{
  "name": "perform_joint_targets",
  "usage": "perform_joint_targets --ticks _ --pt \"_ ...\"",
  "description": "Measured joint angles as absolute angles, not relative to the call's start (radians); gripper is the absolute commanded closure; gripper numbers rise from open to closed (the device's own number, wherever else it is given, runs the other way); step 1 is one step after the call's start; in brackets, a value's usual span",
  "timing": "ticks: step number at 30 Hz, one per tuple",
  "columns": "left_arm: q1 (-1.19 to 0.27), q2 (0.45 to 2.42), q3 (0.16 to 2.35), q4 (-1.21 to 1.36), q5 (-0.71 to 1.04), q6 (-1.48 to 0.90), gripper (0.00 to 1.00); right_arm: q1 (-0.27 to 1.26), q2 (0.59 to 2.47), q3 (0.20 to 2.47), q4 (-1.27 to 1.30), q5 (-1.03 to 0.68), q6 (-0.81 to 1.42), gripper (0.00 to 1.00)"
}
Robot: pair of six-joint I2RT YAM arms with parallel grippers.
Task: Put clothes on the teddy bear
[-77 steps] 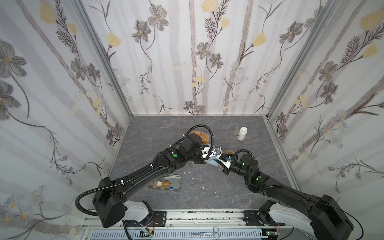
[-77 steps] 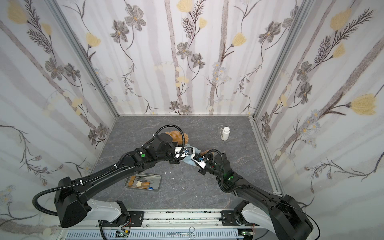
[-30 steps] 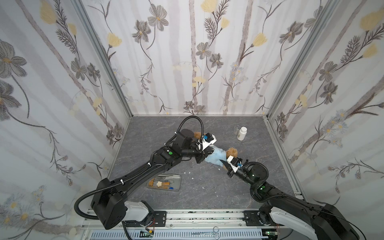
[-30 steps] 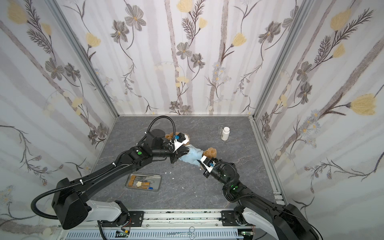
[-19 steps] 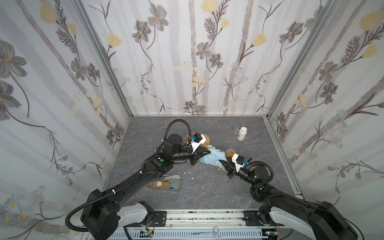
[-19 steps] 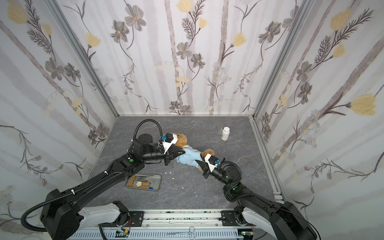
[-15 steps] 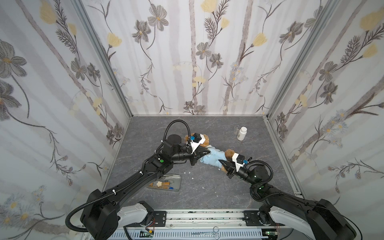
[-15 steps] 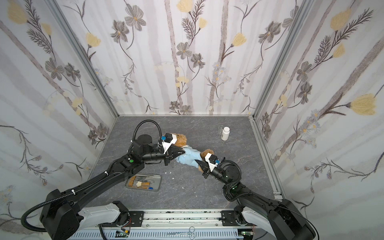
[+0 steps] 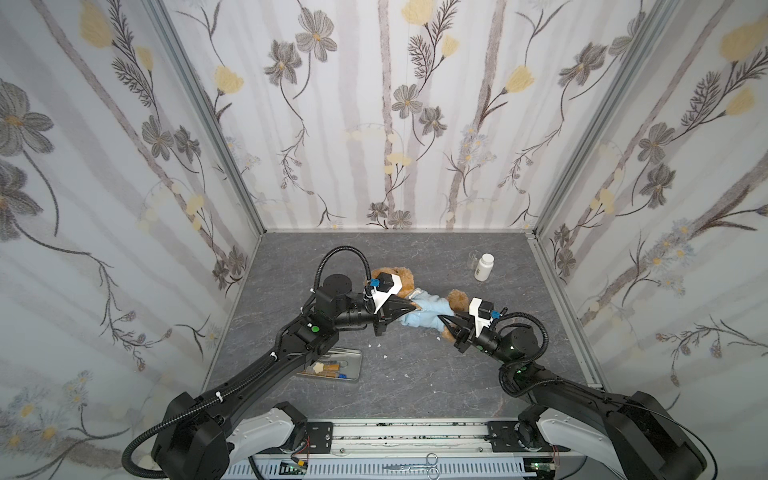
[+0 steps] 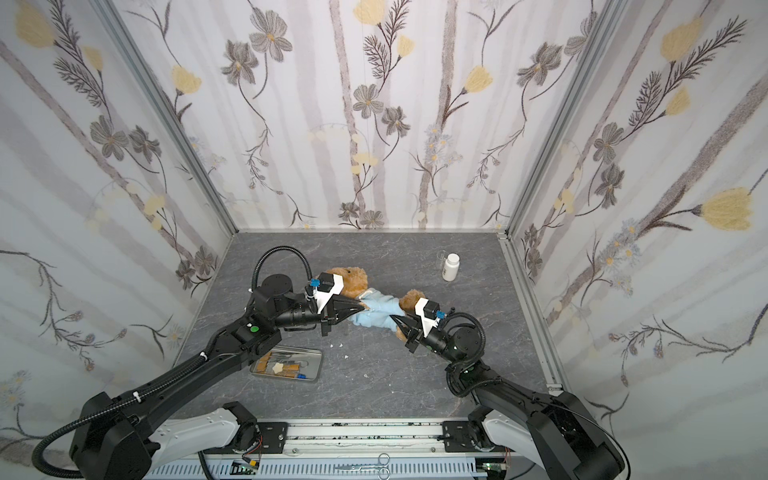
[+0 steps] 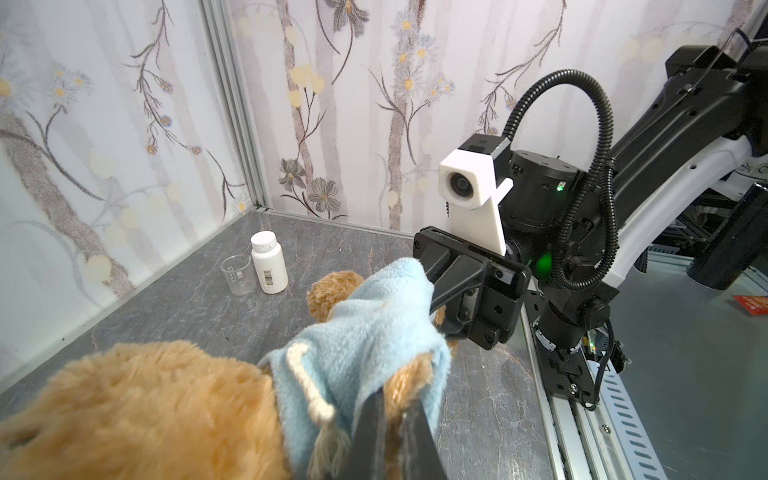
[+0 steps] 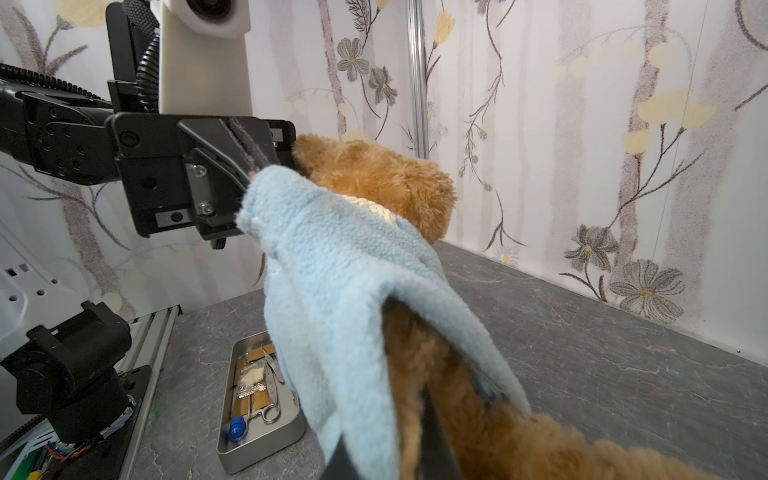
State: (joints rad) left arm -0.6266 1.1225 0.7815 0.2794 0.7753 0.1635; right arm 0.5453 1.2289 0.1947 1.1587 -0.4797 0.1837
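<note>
The golden-brown teddy bear (image 9: 405, 279) (image 10: 353, 279) lies stretched between my two grippers in the middle of the table, its head to the left. A light blue fleece shirt (image 9: 428, 312) (image 10: 374, 311) covers its body. My left gripper (image 9: 413, 308) (image 11: 392, 401) is shut on the shirt's edge and some fur by the bear's neck. My right gripper (image 9: 444, 319) (image 12: 390, 440) is shut on the shirt's hem at the bear's legs, with fur between the jaws too. The shirt (image 12: 332, 270) hides the bear's trunk.
A white bottle (image 9: 483, 267) and a small clear beaker (image 9: 473, 259) stand at the back right. A metal tray (image 9: 332, 365) with small tools lies front left, under the left arm. White crumbs dot the table. Scissors (image 9: 415, 457) lie on the front rail.
Over the last second the left gripper pulled leftwards and the right moved a little rightwards, while the bear stayed nearly in place. In the last half second the left gripper moved slightly left and towards the front, and the right slightly right and back.
</note>
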Motion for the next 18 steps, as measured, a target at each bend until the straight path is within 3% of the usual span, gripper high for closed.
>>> perform_joint_targets --ticks 12,18 --pt "-0.575 1.084 0.76 0.323 0.85 0.121 1.0 0.537 1.245 0.228 1.119 -0.492 0.193 1.0" --pt "-0.561 1.071 0.76 0.408 0.883 0.062 0.97 0.518 1.251 0.23 1.071 -0.359 0.207 1.0"
